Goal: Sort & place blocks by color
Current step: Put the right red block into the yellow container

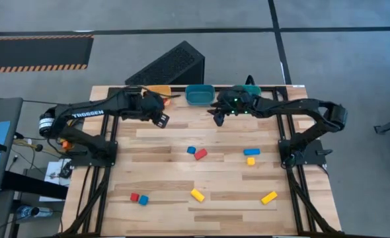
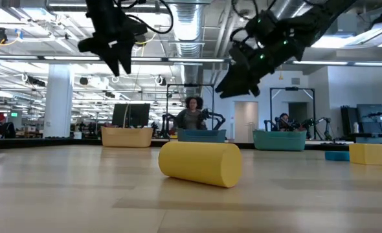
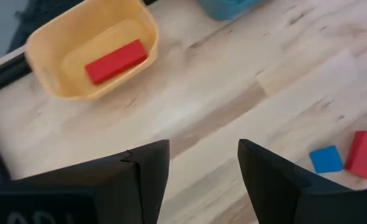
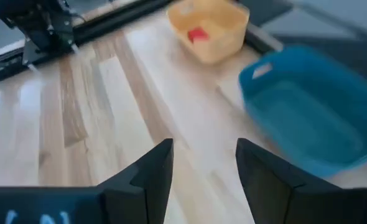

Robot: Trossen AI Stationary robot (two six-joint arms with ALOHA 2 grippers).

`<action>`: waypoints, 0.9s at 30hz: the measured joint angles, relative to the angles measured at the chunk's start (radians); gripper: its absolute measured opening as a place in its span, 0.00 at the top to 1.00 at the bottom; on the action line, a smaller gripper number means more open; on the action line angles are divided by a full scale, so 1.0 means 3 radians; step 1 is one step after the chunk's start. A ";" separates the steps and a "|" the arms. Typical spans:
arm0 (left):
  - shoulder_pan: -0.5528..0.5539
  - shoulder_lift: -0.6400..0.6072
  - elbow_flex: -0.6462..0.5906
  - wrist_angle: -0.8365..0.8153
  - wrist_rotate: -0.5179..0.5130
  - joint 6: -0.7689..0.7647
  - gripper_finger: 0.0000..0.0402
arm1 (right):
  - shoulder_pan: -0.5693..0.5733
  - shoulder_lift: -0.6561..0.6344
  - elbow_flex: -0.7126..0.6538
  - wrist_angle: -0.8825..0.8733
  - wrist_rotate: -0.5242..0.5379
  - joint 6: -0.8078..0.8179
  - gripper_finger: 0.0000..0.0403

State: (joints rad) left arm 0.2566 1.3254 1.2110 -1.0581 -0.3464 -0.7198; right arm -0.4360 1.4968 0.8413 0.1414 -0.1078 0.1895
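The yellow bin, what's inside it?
One red block lies inside the yellow bin; nothing else shows there. The left tool hangs above the table, open and empty.

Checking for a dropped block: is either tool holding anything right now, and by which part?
Nothing is held. The left tool and the right tool are both open and empty above the table.
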 joint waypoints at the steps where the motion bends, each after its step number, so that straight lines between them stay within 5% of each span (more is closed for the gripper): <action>1: -0.0054 0.0000 0.0000 -0.0100 -0.0053 -0.0101 0.56 | 0.0018 0.0057 0.0000 -0.0010 -0.0001 0.0042 0.52; 6: -0.0254 0.0014 -0.0001 -0.0670 -0.0149 -0.0355 0.56 | 0.0181 0.0226 -0.0003 -0.0019 -0.0007 -0.0028 0.53; 12: -0.0297 0.0009 -0.0037 -0.0982 0.0255 -0.0156 0.56 | 0.0448 0.0200 -0.0001 0.0145 -0.0011 0.0103 0.52; 18: -0.0530 -0.0205 -0.0596 -0.0269 0.0061 0.0207 0.60 | 0.0735 0.0199 0.0210 0.0195 0.0026 0.0423 0.53; 27: -0.1126 -0.0485 -0.1322 0.0206 0.0871 -0.0378 0.65 | 0.1350 0.0389 0.0578 0.0224 0.0709 0.0397 0.55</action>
State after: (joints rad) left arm -0.0810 1.1800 0.8144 -0.9963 -0.0852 -0.8333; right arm -0.0311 1.6134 1.0146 0.2086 0.1049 0.3087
